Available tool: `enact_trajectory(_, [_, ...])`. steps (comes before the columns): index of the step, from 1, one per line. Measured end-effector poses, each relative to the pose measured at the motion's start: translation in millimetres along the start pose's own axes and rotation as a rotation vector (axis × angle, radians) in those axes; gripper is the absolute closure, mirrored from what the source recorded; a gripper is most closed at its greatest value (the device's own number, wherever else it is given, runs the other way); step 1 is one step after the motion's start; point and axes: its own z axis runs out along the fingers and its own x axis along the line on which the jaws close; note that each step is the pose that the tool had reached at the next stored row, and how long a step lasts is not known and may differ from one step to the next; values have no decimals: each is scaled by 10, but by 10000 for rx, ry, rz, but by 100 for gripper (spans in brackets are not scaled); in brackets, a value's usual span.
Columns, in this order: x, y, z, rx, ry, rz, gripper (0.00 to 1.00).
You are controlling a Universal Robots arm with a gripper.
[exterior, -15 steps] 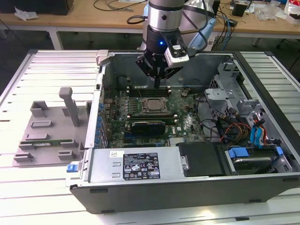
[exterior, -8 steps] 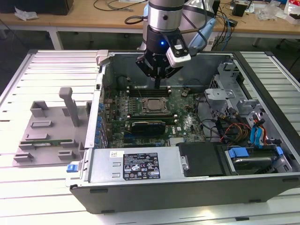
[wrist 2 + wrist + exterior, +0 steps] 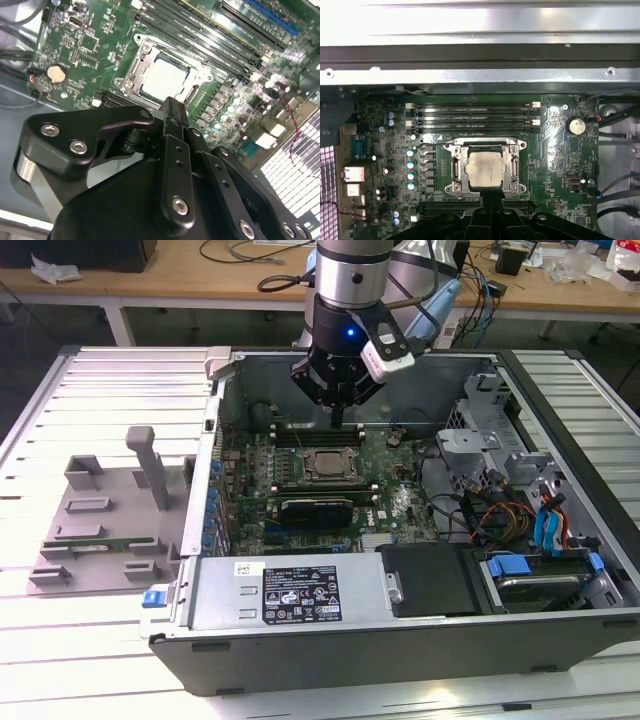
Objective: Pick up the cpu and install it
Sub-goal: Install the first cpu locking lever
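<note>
The cpu (image 3: 327, 465) lies flat inside the square socket frame (image 3: 305, 468) on the green motherboard (image 3: 395, 505), its silvery top plate facing up. My gripper (image 3: 338, 420) hangs a little above the board, just behind the socket, with its fingers pressed together and nothing between them. In both wrist views the cpu (image 3: 164, 79) (image 3: 486, 168) sits in the metal frame (image 3: 135, 70) (image 3: 456, 170), just beyond the black fingertips (image 3: 171, 107) (image 3: 492, 202). The fingertips do not touch the cpu.
The open computer case (image 3: 300, 590) lies on a slatted table (image 3: 60, 410). Drive cages and coloured cables (image 3: 530, 520) fill its right side in the exterior view. Memory slots (image 3: 472, 116) run beside the socket. A grey fixture (image 3: 110, 500) holding a green memory stick (image 3: 90, 543) stands at the exterior view's left.
</note>
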Motion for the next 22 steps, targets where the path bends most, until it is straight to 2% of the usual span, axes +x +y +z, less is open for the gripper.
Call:
enact_trajectory(4, [0, 0, 0, 8, -2, -24, 89])
enact_trajectory(9, [92, 1, 3, 7, -2, -23, 89])
enact_trajectory(22, [227, 1, 29, 6, -1, -24, 89])
